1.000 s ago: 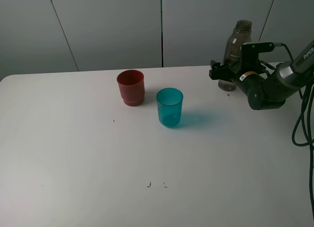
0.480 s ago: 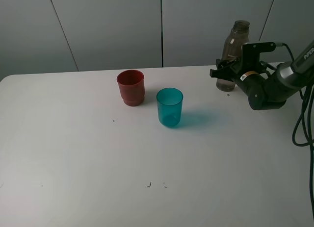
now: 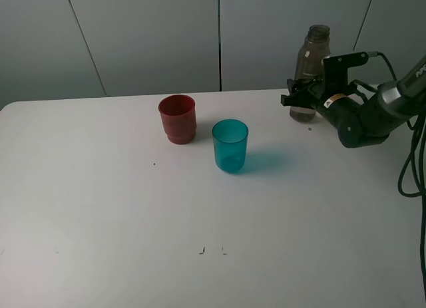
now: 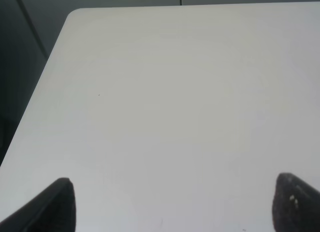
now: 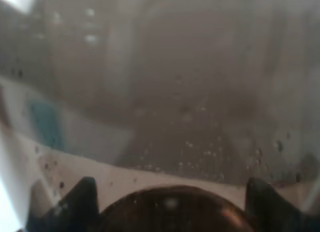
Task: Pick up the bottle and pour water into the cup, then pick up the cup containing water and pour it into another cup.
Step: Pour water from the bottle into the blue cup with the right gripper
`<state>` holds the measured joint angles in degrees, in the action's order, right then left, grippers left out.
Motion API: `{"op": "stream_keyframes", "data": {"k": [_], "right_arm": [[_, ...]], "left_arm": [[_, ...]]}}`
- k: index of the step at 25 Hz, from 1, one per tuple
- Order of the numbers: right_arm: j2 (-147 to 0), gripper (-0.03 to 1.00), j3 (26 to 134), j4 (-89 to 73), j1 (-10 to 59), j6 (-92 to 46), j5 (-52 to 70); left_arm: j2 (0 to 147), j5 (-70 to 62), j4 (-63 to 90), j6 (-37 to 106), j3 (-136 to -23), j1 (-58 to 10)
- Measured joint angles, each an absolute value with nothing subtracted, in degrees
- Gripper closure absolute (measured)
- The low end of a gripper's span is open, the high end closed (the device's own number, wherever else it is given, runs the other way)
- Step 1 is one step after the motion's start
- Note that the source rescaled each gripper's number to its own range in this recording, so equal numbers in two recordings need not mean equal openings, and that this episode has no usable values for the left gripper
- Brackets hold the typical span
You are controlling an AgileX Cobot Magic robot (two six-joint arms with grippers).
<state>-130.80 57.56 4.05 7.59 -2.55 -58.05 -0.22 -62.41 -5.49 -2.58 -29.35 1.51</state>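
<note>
The smoky grey-brown bottle [image 3: 313,55] is at the back right, tilted slightly, its base just off the white table [image 3: 120,215]. My right gripper [image 3: 301,99] is shut on its lower body. In the right wrist view the bottle [image 5: 175,91] fills the frame between the dark fingertips [image 5: 75,202]. The teal translucent cup [image 3: 230,146] stands upright mid-table, left of the bottle. The red-brown cup [image 3: 178,118] stands upright just behind and left of it. My left gripper [image 4: 175,207] is open over bare table and does not show in the exterior view.
The right arm [image 3: 363,118] reaches in from the right, with black cables [image 3: 416,155] hanging at the right edge. A grey panel wall [image 3: 153,35] runs behind the table. The table's far left corner [image 4: 75,14] shows in the left wrist view.
The right gripper has taken the bottle up and a little to the left, with the bottle leaning slightly. The cups have not moved.
</note>
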Motion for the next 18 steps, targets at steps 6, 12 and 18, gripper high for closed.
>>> {"op": "stream_keyframes", "data": {"k": [6, 12, 18], "right_arm": [[-127.0, 0.93, 57.4, 11.9, 7.4, -9.2, -58.1], [-123.8, 0.93, 53.7, 19.1, 7.5, -15.6, -58.2], [-121.0, 0.93, 50.6, 24.0, 8.1, -22.4, -58.0]], "left_arm": [[-0.2, -62.4, -5.5, -2.6, -29.4, 1.5], [-0.2, -62.4, -5.5, -2.6, -29.4, 1.5], [-0.2, -62.4, -5.5, -2.6, -29.4, 1.5]]}}
